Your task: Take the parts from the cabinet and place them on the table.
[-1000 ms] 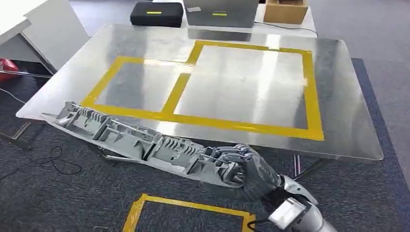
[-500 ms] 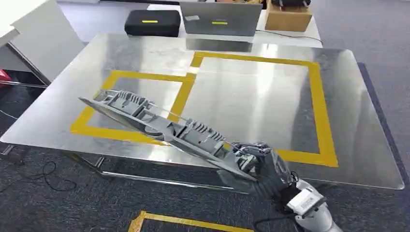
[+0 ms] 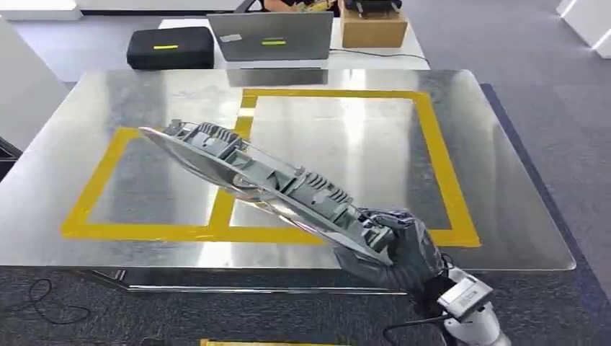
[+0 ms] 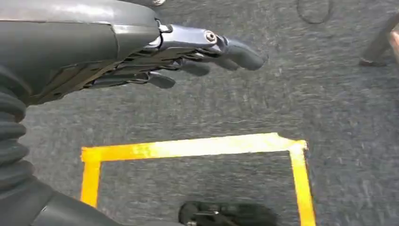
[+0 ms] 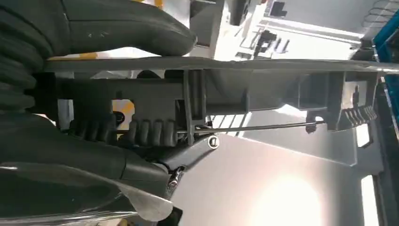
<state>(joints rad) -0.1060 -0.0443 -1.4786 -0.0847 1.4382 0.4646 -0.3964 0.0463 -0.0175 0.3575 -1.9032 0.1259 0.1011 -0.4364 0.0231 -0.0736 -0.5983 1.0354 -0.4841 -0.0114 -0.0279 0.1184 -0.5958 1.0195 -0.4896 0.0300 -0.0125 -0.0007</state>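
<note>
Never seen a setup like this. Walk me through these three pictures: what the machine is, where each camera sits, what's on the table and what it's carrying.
This is a two-legged humanoid robot with two silver arms. The wide picture comes from a camera on its head, looking forward and down. There its right robot hand grips one end of a long grey plastic part, ribbed on its upper side, held slanting above a shiny metal table marked with yellow tape rectangles.

The close picture of the part is from the right wrist camera, just behind that robot hand.

The third is the left wrist camera: the left robot hand holds nothing, fingers apart, over grey carpet with a yellow tape outline.

Behind the table sit a black case, a laptop and a cardboard box.
</note>
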